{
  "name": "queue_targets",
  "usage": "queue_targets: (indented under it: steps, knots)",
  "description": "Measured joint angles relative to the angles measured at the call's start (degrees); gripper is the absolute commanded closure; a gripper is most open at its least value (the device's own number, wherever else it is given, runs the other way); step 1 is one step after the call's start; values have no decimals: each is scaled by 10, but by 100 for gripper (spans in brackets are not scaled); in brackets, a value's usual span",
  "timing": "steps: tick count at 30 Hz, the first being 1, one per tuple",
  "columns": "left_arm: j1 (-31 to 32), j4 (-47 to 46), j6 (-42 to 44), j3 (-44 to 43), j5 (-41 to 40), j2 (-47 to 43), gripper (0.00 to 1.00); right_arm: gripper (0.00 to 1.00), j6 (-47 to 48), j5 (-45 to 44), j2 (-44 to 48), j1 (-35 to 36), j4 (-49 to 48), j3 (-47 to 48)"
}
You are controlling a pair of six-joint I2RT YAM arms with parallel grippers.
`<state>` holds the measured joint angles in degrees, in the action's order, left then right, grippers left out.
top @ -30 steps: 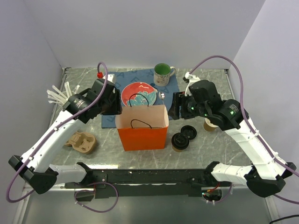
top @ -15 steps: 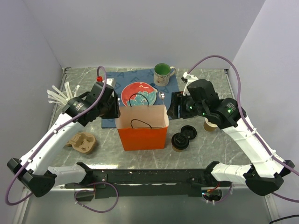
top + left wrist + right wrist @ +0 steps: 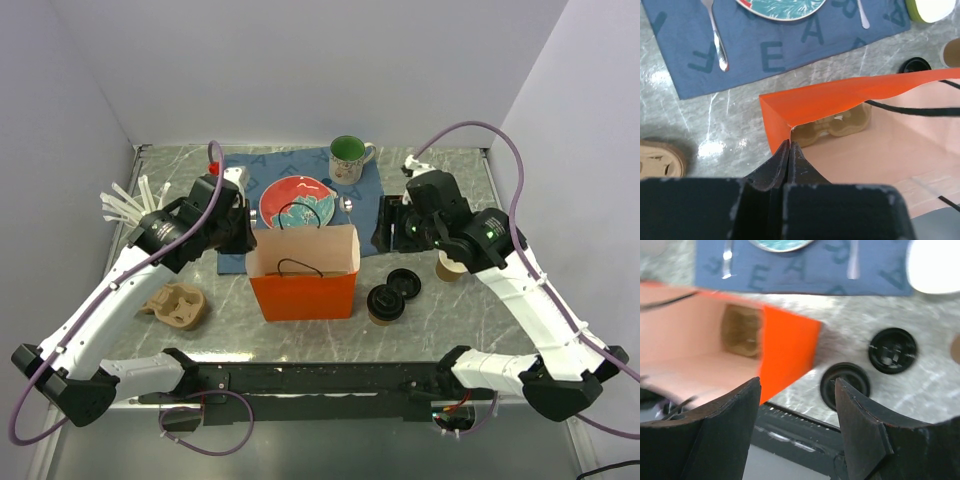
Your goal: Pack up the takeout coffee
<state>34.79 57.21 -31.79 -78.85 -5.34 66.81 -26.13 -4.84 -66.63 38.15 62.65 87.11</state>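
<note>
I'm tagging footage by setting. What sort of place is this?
Likely a robot lab cell staged as a café table: plain walls around a marble-look table, two arms bolted at its near edge, an orange paper bag and takeout coffee as props.

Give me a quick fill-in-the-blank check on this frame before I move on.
The left claw is shut on the rim of the ___ bag.
The right claw is ___.
The takeout coffee wears a ___ lid and stands outside the bag.
Missing: orange; open; black.
</note>
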Motion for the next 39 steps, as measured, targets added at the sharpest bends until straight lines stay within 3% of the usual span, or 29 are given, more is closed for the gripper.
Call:
queue_targets:
  steps: [7, 21, 39]
  knots:
    - [-1, -16, 19, 1, 21, 0, 99, 24, -17, -3, 11, -60, 17, -101]
    - [-3, -21, 47, 1, 37, 5, 99, 13, -60, 46, 17, -62, -23, -297]
    - [-5, -21, 52, 1, 44, 5, 98, 10, -97, 10, -10, -30, -61, -313]
